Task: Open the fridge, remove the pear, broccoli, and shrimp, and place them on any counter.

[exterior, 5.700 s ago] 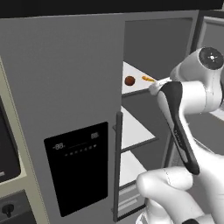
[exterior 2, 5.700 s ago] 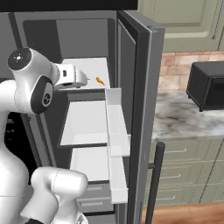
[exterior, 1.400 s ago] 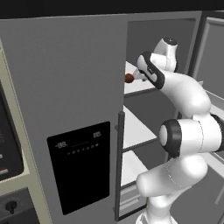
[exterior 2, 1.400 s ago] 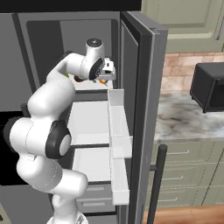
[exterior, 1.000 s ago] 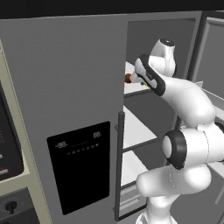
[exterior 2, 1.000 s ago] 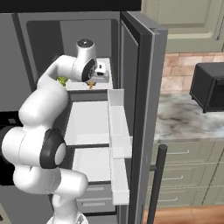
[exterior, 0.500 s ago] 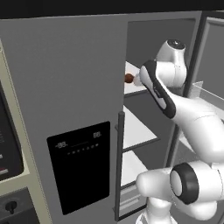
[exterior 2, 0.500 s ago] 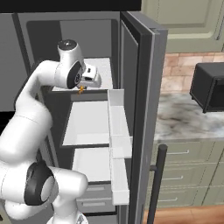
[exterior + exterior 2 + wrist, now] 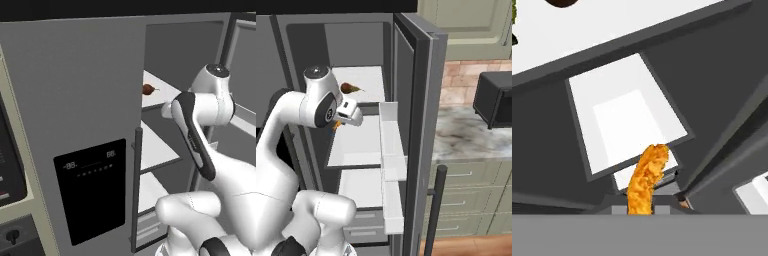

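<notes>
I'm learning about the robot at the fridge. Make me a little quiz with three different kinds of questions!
1. True or false: the pincer is shut on the shrimp.
2. Where is the pear?
A. on the counter
B. on the top shelf of the fridge
C. in a door bin
3. Fill in: the fridge door beside the counter stands ____.

Key: 1 true; 2 B; 3 open.

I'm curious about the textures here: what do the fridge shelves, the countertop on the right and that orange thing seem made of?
Shelves: smooth matte white, perhaps plastic. Counter: polished-looking grey-white veined stone, probably marble. Shrimp: rough, crumbly orange surface, like breaded fried food.
</notes>
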